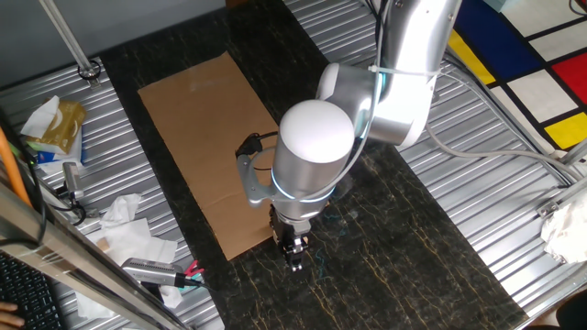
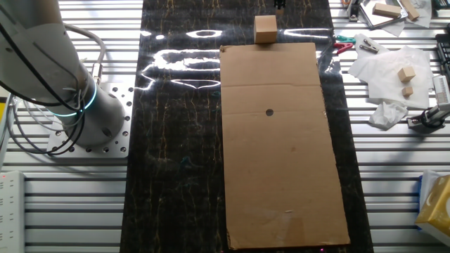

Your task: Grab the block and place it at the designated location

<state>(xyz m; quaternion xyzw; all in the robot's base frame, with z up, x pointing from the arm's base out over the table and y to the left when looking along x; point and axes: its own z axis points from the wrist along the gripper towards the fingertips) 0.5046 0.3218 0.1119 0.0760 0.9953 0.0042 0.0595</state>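
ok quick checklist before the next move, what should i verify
1. block stands free on the tabletop, just off the cardboard: ok
2. dot uncovered: ok
3. path from block to dot free of clutter: ok
4. tool lined up over the block: cannot tell, the arm hides the block in that view
5. tool open enough: cannot tell
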